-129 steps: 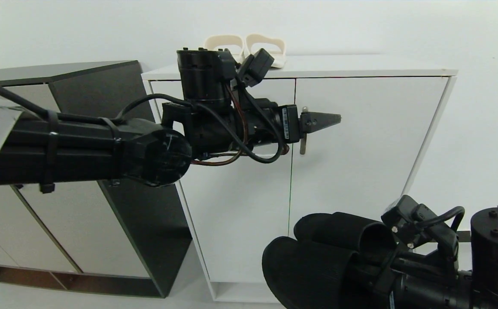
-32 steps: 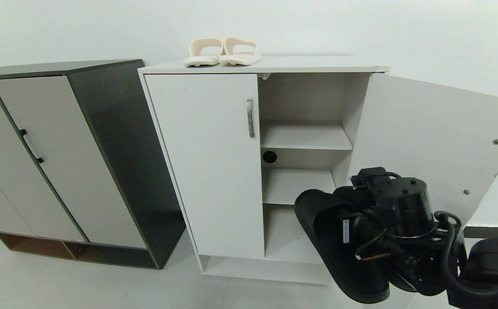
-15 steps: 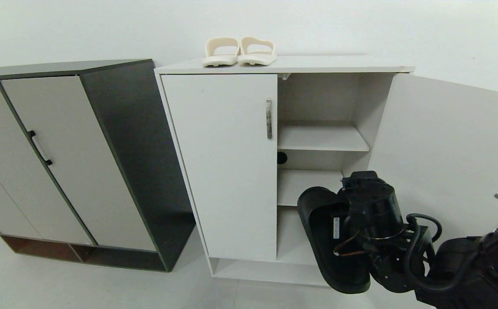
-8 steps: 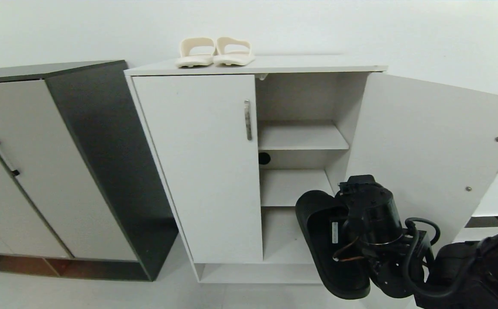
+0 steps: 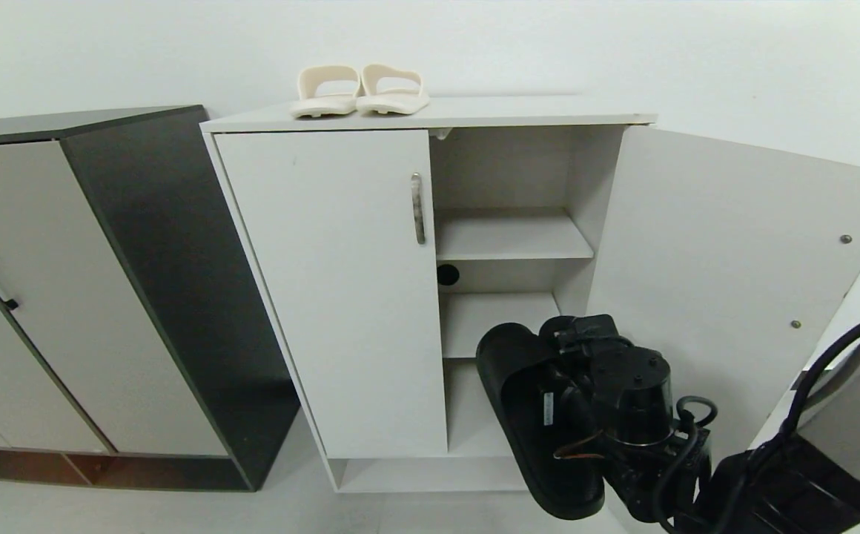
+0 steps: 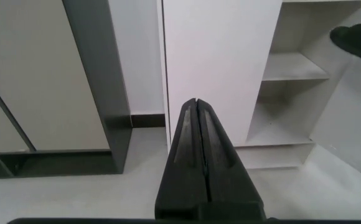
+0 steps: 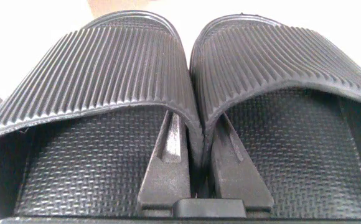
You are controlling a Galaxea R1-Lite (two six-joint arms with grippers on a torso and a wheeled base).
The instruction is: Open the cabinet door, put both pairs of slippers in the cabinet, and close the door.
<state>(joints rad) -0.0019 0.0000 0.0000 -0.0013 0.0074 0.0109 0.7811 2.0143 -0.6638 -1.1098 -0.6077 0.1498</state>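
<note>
The white cabinet (image 5: pixel 326 297) stands with its right door (image 5: pixel 719 297) swung wide and its left door shut; inside are bare shelves (image 5: pixel 508 236). A cream pair of slippers (image 5: pixel 359 90) rests on the cabinet top. The black pair of slippers (image 5: pixel 530 415) hangs in front of the open lower compartment, held side by side by my right gripper (image 7: pixel 190 165), whose fingers (image 7: pixel 168 162) pinch the two inner edges together. My left gripper (image 6: pixel 197 124) is shut with nothing in it, low down and facing the cabinet's closed left door (image 6: pixel 221 62).
A dark cabinet with grey doors (image 5: pixel 89 297) stands directly left of the white one. The open door juts out behind my right arm. Pale floor (image 5: pixel 141 512) lies before both cabinets.
The head camera has shifted. The left arm that was at the handle has withdrawn and the right door now stands open. My right arm has carried the black slippers closer to the lower compartment.
</note>
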